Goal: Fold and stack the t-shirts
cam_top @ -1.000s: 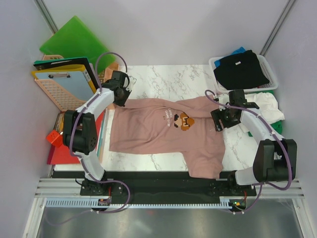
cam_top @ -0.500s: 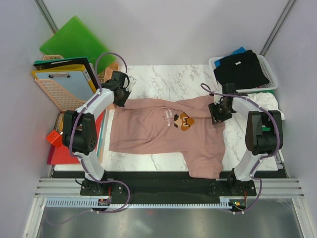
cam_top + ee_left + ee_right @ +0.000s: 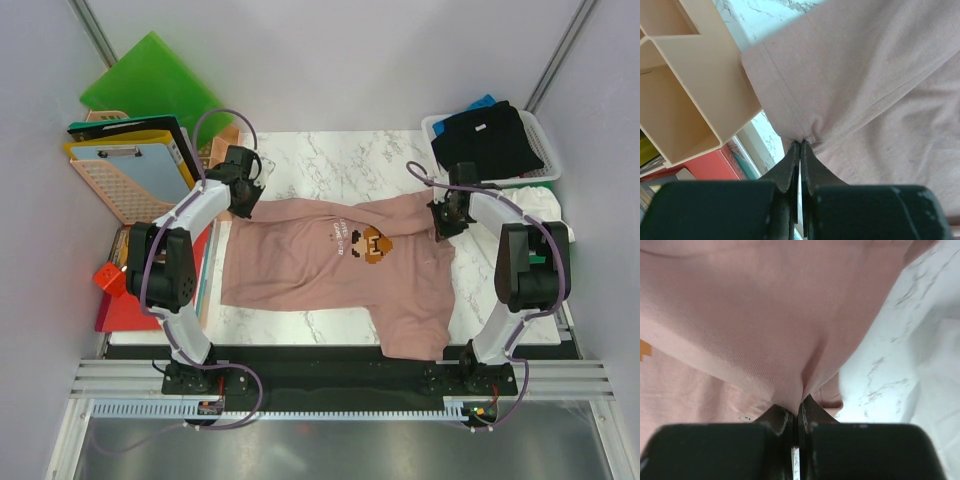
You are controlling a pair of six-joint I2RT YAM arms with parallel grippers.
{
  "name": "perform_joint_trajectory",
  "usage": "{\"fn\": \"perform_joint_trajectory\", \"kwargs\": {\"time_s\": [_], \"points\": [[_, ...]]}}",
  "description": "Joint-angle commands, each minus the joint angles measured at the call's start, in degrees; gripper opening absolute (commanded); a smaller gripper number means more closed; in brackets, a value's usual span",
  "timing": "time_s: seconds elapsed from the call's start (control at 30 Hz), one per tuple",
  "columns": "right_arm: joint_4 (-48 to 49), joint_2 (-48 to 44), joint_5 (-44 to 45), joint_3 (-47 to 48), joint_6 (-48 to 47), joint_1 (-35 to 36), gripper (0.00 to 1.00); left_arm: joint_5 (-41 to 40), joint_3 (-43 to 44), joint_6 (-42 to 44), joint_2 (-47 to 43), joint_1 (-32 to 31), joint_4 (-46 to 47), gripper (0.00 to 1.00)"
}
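A dusty pink t-shirt (image 3: 330,270) with a pixel chest print lies spread on the marble table (image 3: 340,160), one sleeve hanging over the near edge. My left gripper (image 3: 247,200) is shut on its far left corner, and the left wrist view shows the hem (image 3: 790,100) pinched at the fingertips. My right gripper (image 3: 443,222) is shut on the far right corner, where pink cloth (image 3: 765,330) bunches between the jaws. A black t-shirt (image 3: 487,138) fills a white basket (image 3: 545,140), with blue cloth (image 3: 483,102) behind it and white cloth (image 3: 535,210) beside it.
Left of the table are a peach basket (image 3: 115,195), a light blue clipboard (image 3: 130,160), a green folder (image 3: 150,80) and red items (image 3: 125,310). The peach basket's wall (image 3: 695,85) stands close to my left gripper. Green cloth (image 3: 565,255) peeks out at the right edge.
My right gripper moved toward the far side onto the shirt's right corner and closed on the cloth. The left gripper kept its hold and stayed put.
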Motion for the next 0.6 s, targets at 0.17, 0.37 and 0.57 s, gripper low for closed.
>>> {"fn": "perform_joint_trajectory", "kwargs": {"time_s": [0.17,0.37,0.57], "points": [[-2.27,-2.67,0.98,11.28,0.31,0.13,0.0,0.88,-2.79,0.99,-0.93,-0.03,0.31,0.02],[-4.3,-1.0,2.47,15.94,-0.56,-0.22,0.0,0.79,-4.38,1.16,-2.07,-0.03,0.22,0.02],[-6.05,-0.92,2.48,17.71,-1.44,-1.1,0.0,-0.09,-5.35,1.78,-2.86,0.05,0.31,0.02]]}}
